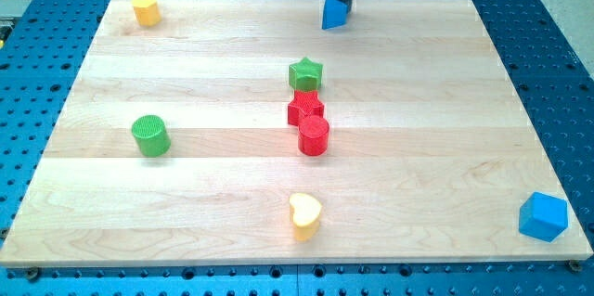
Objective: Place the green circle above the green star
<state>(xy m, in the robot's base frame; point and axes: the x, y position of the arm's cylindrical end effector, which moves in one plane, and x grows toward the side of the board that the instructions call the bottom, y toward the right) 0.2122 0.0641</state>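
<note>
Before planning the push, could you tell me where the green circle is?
The green circle sits on the board's left side, alone, well left of the red circle.

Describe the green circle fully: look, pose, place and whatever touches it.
The green circle is a short, bright green cylinder that looks like ribbed plastic, with fine ridges across its flat round top. It stands upright on the wooden board, in the view's left half, about mid-height. Nothing touches it but the board. The green star sits well off to the view's right and slightly higher. My tip is far away at the view's top.
</note>
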